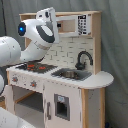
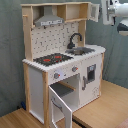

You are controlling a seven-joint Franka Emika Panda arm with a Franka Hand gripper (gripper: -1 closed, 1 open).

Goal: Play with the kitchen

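Note:
The kitchen (image 1: pixel 75 95) (image 2: pixel 60 70) is a tall white and light-wood toy. It has a black-and-red stovetop (image 1: pixel 35 66) (image 2: pixel 52 59), a black faucet (image 1: pixel 82 59) (image 2: pixel 75 39) over a sink (image 1: pixel 72 75) (image 2: pixel 82 50), and a grey hood (image 2: pixel 50 20). Its lower oven door (image 2: pixel 62 102) hangs open, and so does an upper cupboard door (image 2: pixel 94 11). My white arm (image 1: pixel 40 35) reaches in front of the upper shelf, above the stovetop. My gripper (image 2: pixel 113 12) hangs at the second exterior view's top right, beside the open upper door, pushing against it.
Two knobs (image 2: pixel 56 76) (image 2: pixel 74 69) sit on the front panel under the stovetop. The upper shelf is empty, and its door looks like a microwave. The kitchen stands on a wooden floor (image 2: pixel 105 107) against a grey curtain (image 1: pixel 115 45).

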